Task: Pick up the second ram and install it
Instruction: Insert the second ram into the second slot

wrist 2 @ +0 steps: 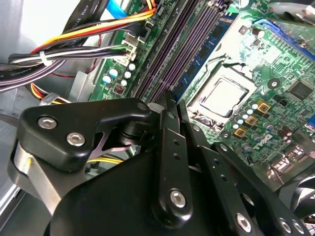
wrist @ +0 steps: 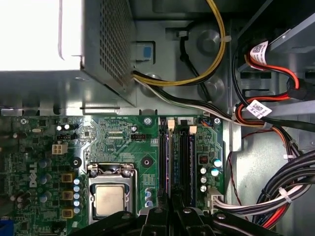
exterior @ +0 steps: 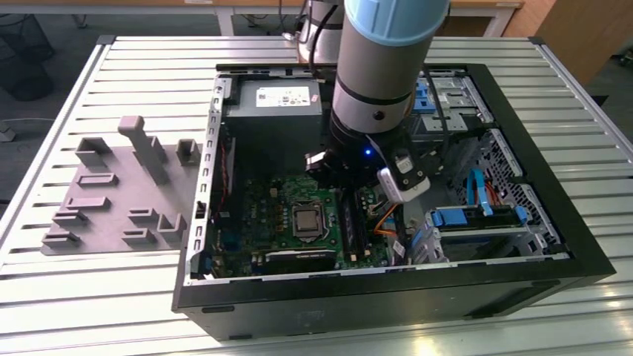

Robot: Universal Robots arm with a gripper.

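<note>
Tool over the memory slots
The tool, fingers pinched together, bears on the second ram in its motherboard slot, apparently pressing it home.

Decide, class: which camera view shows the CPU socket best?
The first wrist view: the CPU socket faces the camera squarely, nearly whole. The second wrist view shows it slanted beyond the pincer; the exterior view shows it small.

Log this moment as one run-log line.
gripper: inside PC case | over memory slots beside CPU socket | fingers: together | second ram: seated in slot
</note>
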